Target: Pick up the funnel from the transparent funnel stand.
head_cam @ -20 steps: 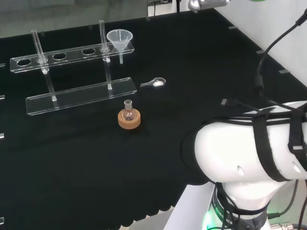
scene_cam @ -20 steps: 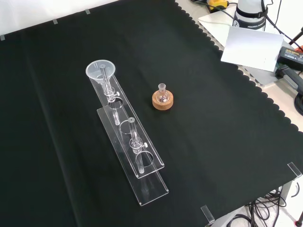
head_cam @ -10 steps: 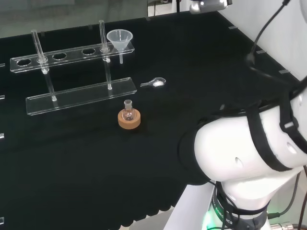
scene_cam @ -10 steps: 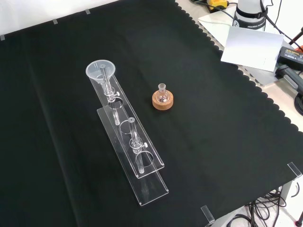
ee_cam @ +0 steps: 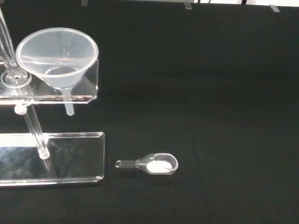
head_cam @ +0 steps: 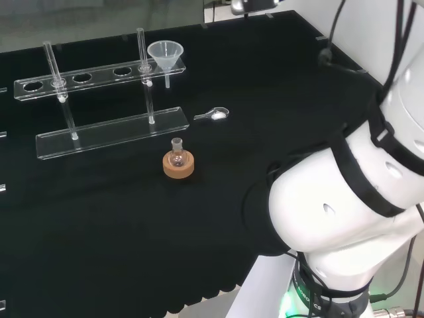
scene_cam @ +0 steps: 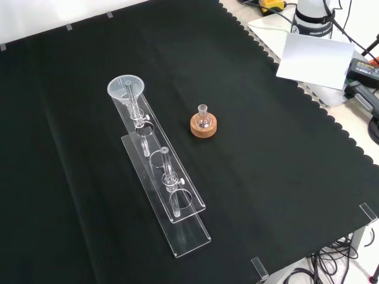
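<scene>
Black cloth lies open around the funnel.

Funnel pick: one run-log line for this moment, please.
funnel: seated in funnel stand, end hole | hand: out of sight | scoop: on cloth | phase: approach

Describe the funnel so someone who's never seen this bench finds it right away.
In the head view, find the long transparent funnel stand far back on the black cloth, its upper shelf a row of holes. The funnel sits in the hole at the shelf's right end, stem hanging below. It is the one wide-mouthed cone there; the other holes show nothing in them, and the small flask on its cork ring stands apart on the cloth.
</scene>
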Controlling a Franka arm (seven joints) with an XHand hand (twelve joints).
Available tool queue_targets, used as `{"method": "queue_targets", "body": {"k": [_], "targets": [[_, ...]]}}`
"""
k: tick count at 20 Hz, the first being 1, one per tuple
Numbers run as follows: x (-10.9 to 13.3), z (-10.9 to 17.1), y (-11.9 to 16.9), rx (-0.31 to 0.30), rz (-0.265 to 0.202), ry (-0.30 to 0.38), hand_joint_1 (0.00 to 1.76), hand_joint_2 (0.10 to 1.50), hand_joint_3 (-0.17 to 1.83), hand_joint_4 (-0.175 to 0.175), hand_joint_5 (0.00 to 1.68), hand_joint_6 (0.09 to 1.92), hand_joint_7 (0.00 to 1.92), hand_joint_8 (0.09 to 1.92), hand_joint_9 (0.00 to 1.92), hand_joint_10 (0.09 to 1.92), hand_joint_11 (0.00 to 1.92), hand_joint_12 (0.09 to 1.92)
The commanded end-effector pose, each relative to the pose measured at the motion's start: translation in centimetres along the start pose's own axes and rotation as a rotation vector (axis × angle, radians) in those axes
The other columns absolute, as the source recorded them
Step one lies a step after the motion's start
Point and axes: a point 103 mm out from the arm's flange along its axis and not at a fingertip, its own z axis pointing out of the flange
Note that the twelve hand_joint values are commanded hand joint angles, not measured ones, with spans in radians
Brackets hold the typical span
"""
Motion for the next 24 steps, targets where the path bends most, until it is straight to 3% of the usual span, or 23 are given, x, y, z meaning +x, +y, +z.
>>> {"method": "queue_targets", "body": {"k": [1, 13, 24], "targets": [[5.3, 0.7, 4.0, 0.047, -0.031, -0.05, 0.15, 1.08, 0.31, 0.016, 0.13, 0.09, 0.0, 0.35, 0.11, 0.68, 0.0, 1.4], [10.1, 3.2, 8.3, 0.17, -0.162, -0.056, 0.45, 0.88, 0.23, 0.02, 0.11, 0.09, 0.0, 0.31, 0.1, 0.71, 0.04, 1.46], [9.2, 5.7, 10.5, 0.253, -0.19, -0.035, 0.63, 0.75, 0.22, 0.027, 0.1, 0.09, 0.0, 0.11, 0.01, 0.84, 0.24, 1.53]]}}
